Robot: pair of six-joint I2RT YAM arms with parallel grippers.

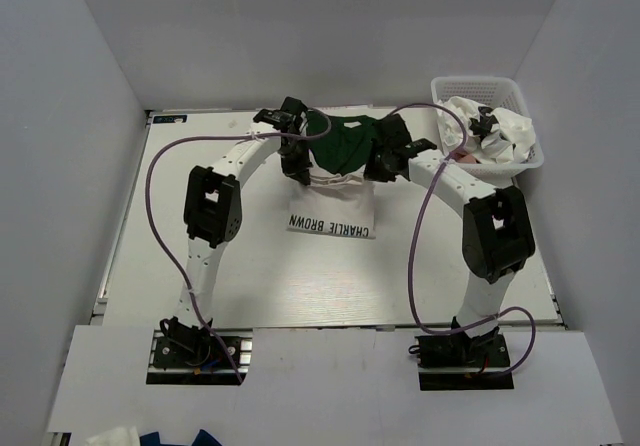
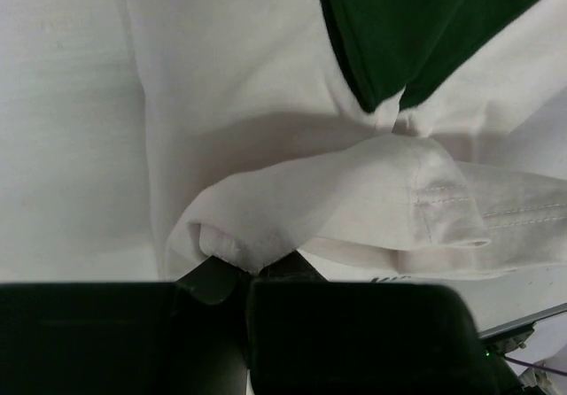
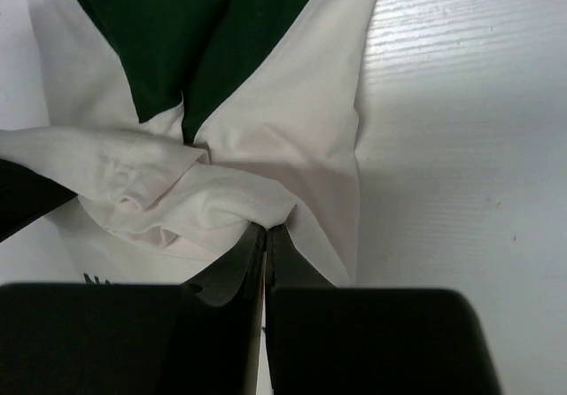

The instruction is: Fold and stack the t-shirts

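A white t-shirt printed "CHARLIE BROWN" (image 1: 331, 216) lies flat mid-table. Across its far end lies a pale pinkish t-shirt (image 1: 335, 179), with a dark green part at its far end. My left gripper (image 1: 298, 166) is shut on a bunched fold of the pinkish cloth (image 2: 354, 200), as the left wrist view shows at its jaws (image 2: 241, 267). My right gripper (image 1: 383, 164) is shut on the other end of the same cloth (image 3: 283, 138), pinched at its tips (image 3: 267, 228). The green part shows in both wrist views (image 2: 416, 23) (image 3: 195, 32).
A white lattice basket (image 1: 447, 91) stands at the back right, holding crumpled white t-shirts (image 1: 505, 131), one with a black graphic. Bare white table (image 3: 461, 147) lies right of the shirts. Purple cables loop from both arms.
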